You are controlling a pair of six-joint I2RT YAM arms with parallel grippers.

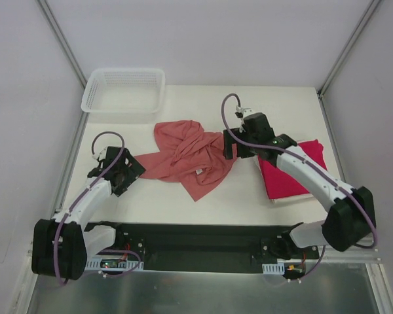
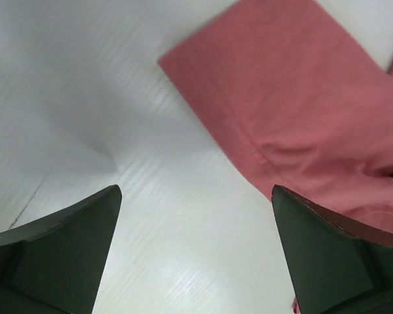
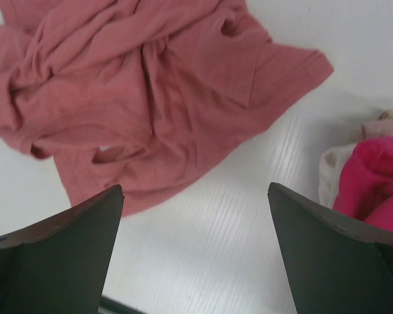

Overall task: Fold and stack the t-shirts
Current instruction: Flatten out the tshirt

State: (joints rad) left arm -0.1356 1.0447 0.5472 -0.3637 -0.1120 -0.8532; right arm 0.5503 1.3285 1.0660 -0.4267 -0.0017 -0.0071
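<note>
The salmon-pink t-shirt lies crumpled in the middle of the table. It also shows in the left wrist view and the right wrist view. The crimson-magenta t-shirt lies folded at the right, partly under my right arm, and shows at the right edge of the right wrist view. My left gripper is open and empty just left of the pink shirt's sleeve. My right gripper is open and empty above the pink shirt's right edge.
A white mesh basket stands at the far left corner of the table. The white table ends at a black base plate at the near edge. Frame posts rise at both back corners.
</note>
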